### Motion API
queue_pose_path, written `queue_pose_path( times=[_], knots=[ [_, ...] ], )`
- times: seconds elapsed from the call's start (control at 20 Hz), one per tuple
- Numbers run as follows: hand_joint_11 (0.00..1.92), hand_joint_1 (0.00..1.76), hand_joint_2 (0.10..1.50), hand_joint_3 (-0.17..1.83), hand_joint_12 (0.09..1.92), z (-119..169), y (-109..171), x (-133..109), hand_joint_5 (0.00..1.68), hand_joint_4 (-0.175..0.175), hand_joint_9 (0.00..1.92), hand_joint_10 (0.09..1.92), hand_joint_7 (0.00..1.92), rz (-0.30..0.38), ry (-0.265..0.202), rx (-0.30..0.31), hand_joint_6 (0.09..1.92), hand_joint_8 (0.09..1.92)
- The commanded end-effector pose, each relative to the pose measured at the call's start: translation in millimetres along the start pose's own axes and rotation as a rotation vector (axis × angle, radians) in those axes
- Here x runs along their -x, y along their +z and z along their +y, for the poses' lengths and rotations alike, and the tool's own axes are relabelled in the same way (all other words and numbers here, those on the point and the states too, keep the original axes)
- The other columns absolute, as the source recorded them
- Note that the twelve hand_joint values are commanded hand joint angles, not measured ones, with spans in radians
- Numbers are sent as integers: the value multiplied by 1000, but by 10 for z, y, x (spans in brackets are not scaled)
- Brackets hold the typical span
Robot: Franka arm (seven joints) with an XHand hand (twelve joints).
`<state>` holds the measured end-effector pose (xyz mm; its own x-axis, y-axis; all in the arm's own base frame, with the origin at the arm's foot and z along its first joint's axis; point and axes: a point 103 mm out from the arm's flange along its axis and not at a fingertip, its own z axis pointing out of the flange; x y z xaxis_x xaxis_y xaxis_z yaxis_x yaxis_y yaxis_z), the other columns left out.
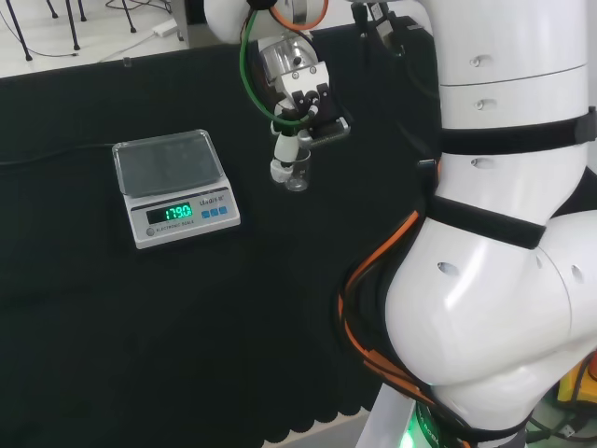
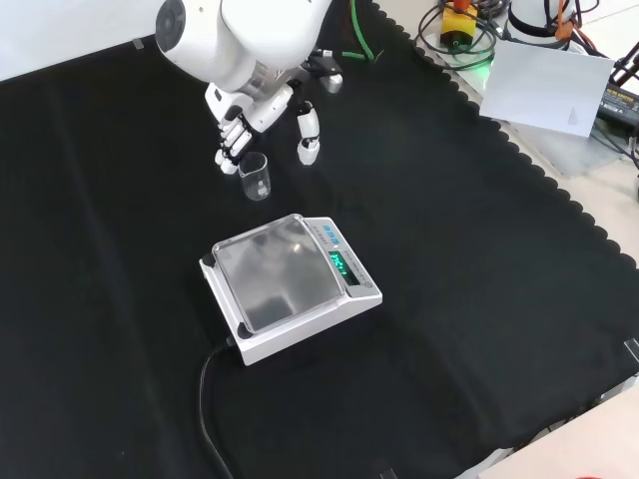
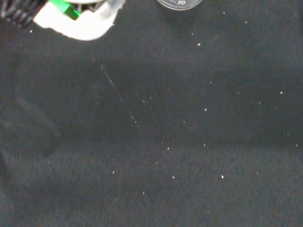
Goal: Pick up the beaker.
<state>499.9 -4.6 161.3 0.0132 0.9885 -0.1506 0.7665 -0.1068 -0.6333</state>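
A small clear glass beaker (image 1: pixel 298 173) (image 2: pixel 255 176) stands upright on the black cloth, and its rim edge shows in the wrist view (image 3: pixel 180 4). The black and white hand (image 1: pixel 297 91) (image 2: pixel 243 118) hangs just over and behind it. In the front view the fingers (image 2: pixel 231 146) reach down close by the beaker's left side, while the thumb (image 2: pixel 308 136) stands well apart to its right. Nothing is curled round the beaker, so the hand is open. A blurred white part of the hand (image 3: pixel 78 23) shows in the wrist view.
A white weighing scale (image 1: pixel 173 187) (image 2: pixel 290 285) with a lit green display stands near the beaker, left of it in the head view and nearer the camera in the front view. Its black cable (image 2: pixel 208 399) trails off across the cloth. The arm's big white links (image 1: pixel 504 233) stand at the head view's right.
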Motion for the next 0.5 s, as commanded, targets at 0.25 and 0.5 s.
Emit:
queue_pose_path(
  times=[0.25, 0.5],
  knots=[
    [29, 941, 578, 532, 1469, 163, 37, -25, 231, -32, 74, 877, 0, -17, 2, -24, 87, 435],
    [41, 947, 569, 558, 1466, 195, 75, -24, 255, -33, 89, 876, 0, -23, 1, -37, 87, 477]
  ],
)
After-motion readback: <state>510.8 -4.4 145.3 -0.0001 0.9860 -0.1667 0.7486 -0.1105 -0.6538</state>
